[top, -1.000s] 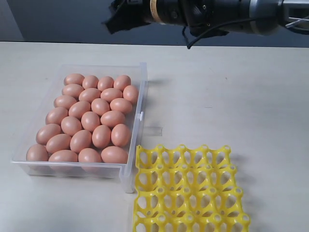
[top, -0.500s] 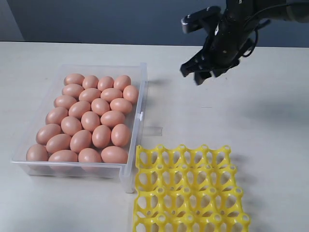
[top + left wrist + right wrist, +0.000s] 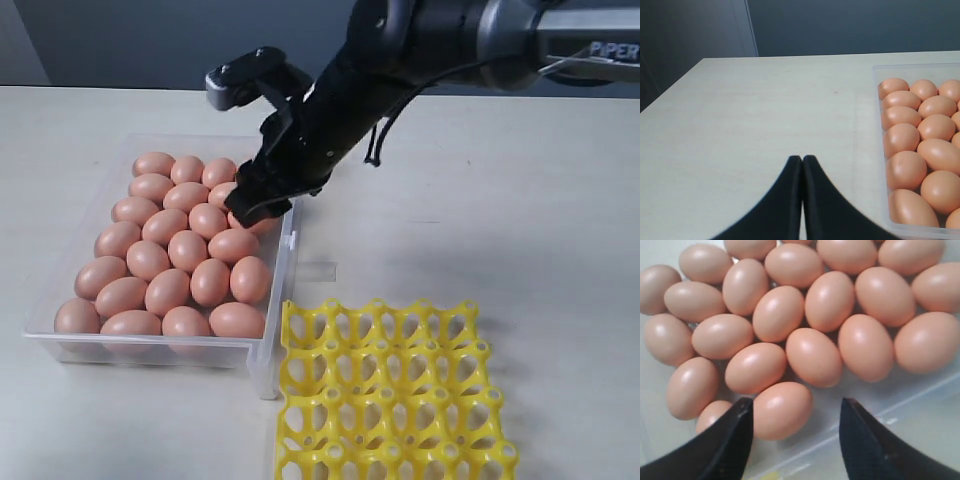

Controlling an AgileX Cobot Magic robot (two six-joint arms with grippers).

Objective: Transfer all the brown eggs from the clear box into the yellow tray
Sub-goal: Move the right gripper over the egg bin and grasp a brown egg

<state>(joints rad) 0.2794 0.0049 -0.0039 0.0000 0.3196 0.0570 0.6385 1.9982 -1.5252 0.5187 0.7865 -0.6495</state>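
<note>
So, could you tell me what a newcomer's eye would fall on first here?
The mass of brown eggs filling the clear box, at left in the exterior view. Next, the right hand poised open over the eggs by the box's right wall, and the bright yellow tray, empty, nearer the camera.

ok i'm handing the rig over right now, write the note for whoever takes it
Left gripper: shut, empty, over bare table beside the clear box.
Right gripper: open, low over an egg at the box's wall, nothing held.
Brown eggs: all in the box. Yellow tray: cups in view empty.
Done: nothing moved. To do: every egg.
</note>
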